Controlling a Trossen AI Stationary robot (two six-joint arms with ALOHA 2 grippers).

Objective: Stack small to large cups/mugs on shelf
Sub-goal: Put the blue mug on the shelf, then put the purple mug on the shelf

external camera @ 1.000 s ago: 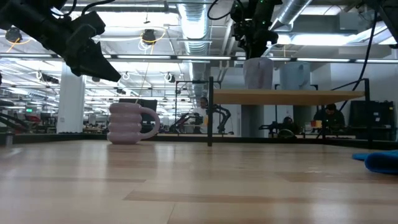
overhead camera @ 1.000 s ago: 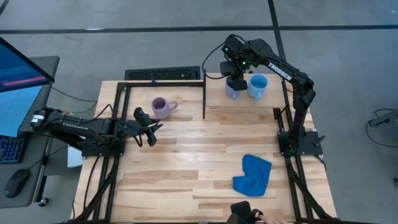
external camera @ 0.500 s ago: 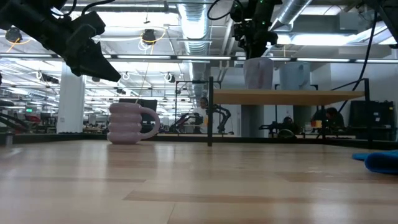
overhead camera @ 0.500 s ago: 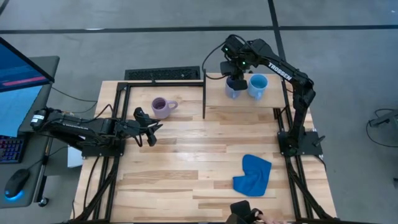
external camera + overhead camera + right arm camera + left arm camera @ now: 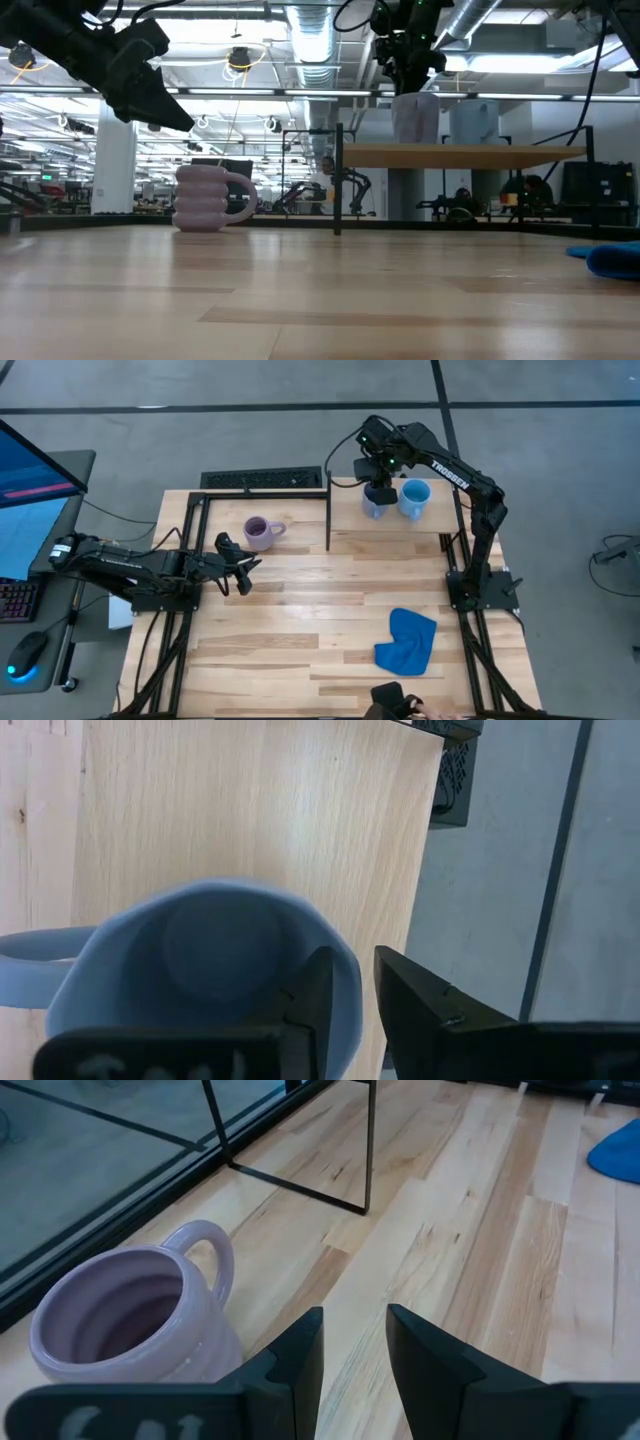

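Note:
The grey-blue mug (image 5: 372, 507) stands upright on the pale wood shelf (image 5: 395, 528) at the table's far right. The light blue mug (image 5: 414, 499) stands beside it on the shelf. My right gripper (image 5: 378, 492) comes down on the grey-blue mug's rim from above. The lilac mug (image 5: 259, 532) stands on the tabletop at the far left, its handle toward the shelf. My left gripper (image 5: 250, 567) hovers above the table just near of the lilac mug (image 5: 130, 1320), open with nothing between its fingers. My right gripper is open around the grey-blue mug's wall at the rim (image 5: 350, 982), on the side away from the handle (image 5: 30, 965). One finger (image 5: 315, 990) is inside the mug and the other (image 5: 405, 995) outside. The fingers point steeply down. The mug stands upright with its base on the shelf (image 5: 460, 155).
A crumpled blue cloth (image 5: 407, 640) lies on the table at the near right. A thin black post (image 5: 328, 520) holds up the shelf's left end. Bare planks lie between the lilac mug and the cloth.

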